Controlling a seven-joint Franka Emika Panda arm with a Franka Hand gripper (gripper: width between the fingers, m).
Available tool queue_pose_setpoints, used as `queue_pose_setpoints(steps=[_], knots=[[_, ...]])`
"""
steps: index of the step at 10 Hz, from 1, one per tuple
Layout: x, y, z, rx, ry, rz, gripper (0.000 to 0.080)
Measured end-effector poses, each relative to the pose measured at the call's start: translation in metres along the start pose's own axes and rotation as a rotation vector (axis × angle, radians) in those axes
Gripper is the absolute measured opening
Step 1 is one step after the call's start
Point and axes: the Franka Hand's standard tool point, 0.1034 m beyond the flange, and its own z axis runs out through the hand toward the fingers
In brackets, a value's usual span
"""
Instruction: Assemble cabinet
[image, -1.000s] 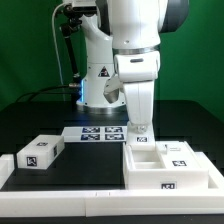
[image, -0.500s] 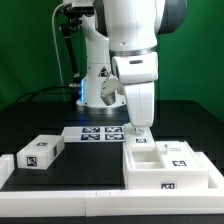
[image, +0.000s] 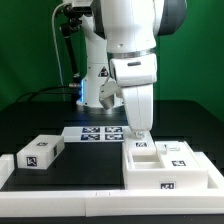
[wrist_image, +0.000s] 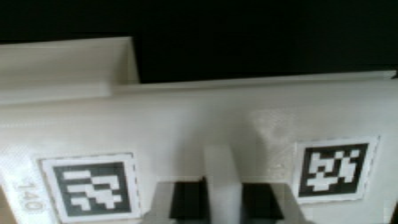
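Note:
The cabinet (image: 168, 180) is a large white tagged box with open compartments at the exterior view's right. My gripper (image: 139, 133) reaches straight down onto its back left corner. In the wrist view the cabinet (wrist_image: 214, 115) fills the picture with two tags. The thin white handle of the cabinet's sliding lid is between my gripper's (wrist_image: 222, 205) dark fingers (wrist_image: 183, 205), which press on both of its sides. A smaller white tagged block (image: 40, 153) lies apart at the exterior view's left.
The marker board (image: 95, 132) lies flat on the black table behind the cabinet, just left of my gripper. A white rail (image: 60, 186) runs along the table's front edge. The robot's base (image: 98, 85) stands at the back.
The arm has leaned slightly toward the exterior view's left, with the gripper still at the cabinet's back left corner. The cabinet's sliding lid has moved toward the front; the small block has not visibly moved.

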Motion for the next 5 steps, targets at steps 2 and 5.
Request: queue_pose_setpoints(steps=[2, 5], knots=[[-0.002, 0.015, -0.001, -0.015, 0.01, 0.004, 0.0068], [-0.004, 0.04, -0.003, -0.049, 0.027, 0.004, 0.0068]])
